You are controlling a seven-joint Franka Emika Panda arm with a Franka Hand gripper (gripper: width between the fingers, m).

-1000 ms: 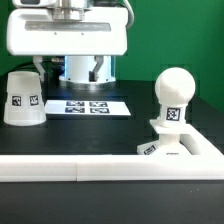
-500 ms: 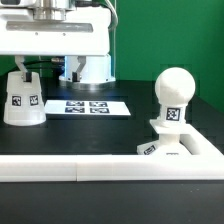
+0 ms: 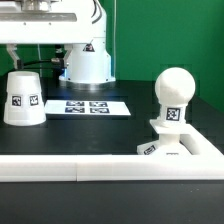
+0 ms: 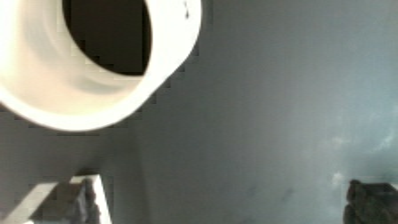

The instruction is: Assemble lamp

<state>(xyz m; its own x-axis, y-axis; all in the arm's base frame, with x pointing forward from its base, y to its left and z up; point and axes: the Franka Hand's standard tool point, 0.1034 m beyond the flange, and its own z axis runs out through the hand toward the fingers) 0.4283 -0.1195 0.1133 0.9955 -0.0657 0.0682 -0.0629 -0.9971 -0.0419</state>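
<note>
The white cone shade (image 3: 22,97) stands on the black table at the exterior view's left, with a tag on its side. In the wrist view its round open top (image 4: 80,95) shows as a white ring around a dark hole. The round-headed bulb (image 3: 172,92) stands upright on the flat square base (image 3: 185,150) at the exterior view's right. My gripper (image 3: 35,58) hangs just above the shade. It is open and empty in the wrist view (image 4: 222,200), with both fingertips wide apart and only table between them.
The marker board (image 3: 90,105) lies flat on the table between the shade and the bulb. A long white rail (image 3: 80,168) runs along the front and holds the base in its corner. The robot's white pedestal (image 3: 88,65) stands behind the marker board.
My gripper has moved toward the exterior view's left, from over the marker board's back edge to above the shade. The shade, bulb and base have not moved.
</note>
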